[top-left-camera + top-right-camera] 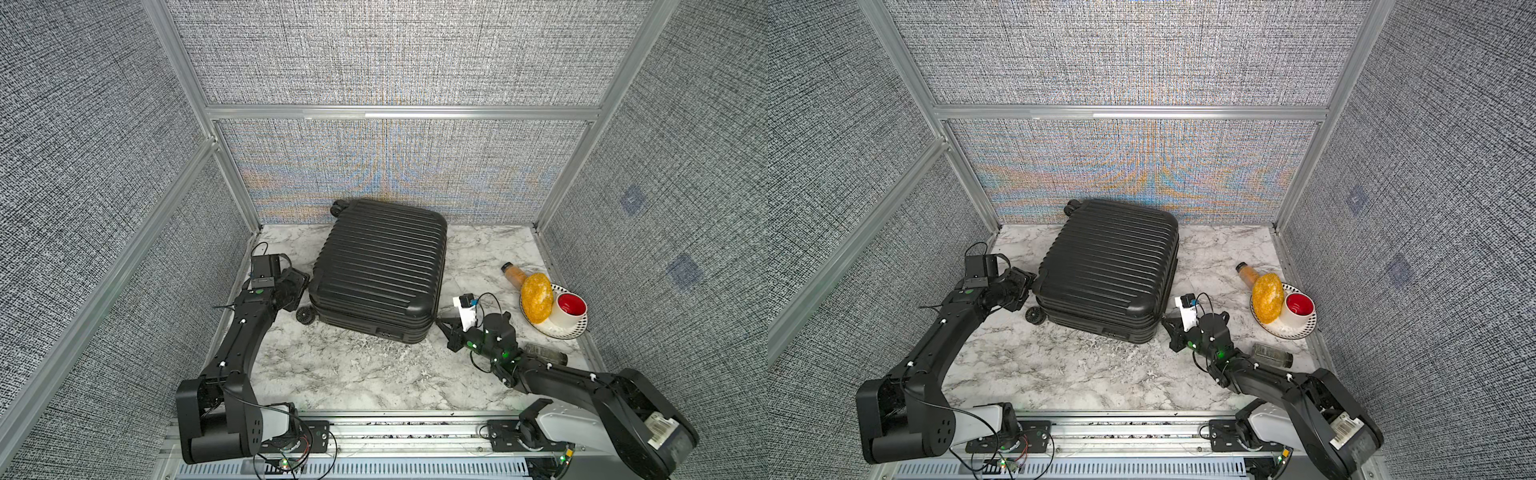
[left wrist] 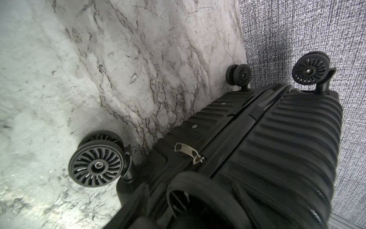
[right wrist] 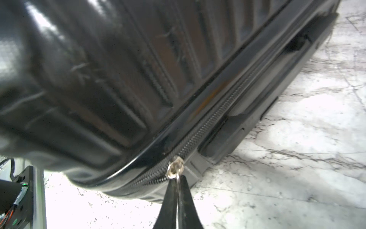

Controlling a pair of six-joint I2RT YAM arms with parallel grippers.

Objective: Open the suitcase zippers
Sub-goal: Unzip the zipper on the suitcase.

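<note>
The black ribbed suitcase [image 1: 382,266] [image 1: 1108,262] lies flat on the marble table. My right gripper [image 1: 441,323] [image 3: 178,179] is at its near right corner, shut on the thin tab of a silver zipper pull [image 3: 175,166]. The zippers' toothed track [image 3: 208,128] runs along the seam from there. My left gripper [image 1: 300,286] [image 1: 1027,286] sits against the near left corner. In the left wrist view a blurred wheel [image 2: 198,198] fills the space at its jaws, so their state is unclear. A second silver pull [image 2: 187,151] lies on the seam just beyond that wheel.
A plate [image 1: 557,330] at the right edge holds a white cup with a red inside [image 1: 570,309] and a yellow oval [image 1: 537,302]. An orange-filled bottle [image 1: 513,274] and a clear jar [image 1: 544,353] lie nearby. The back wall stands close behind the suitcase.
</note>
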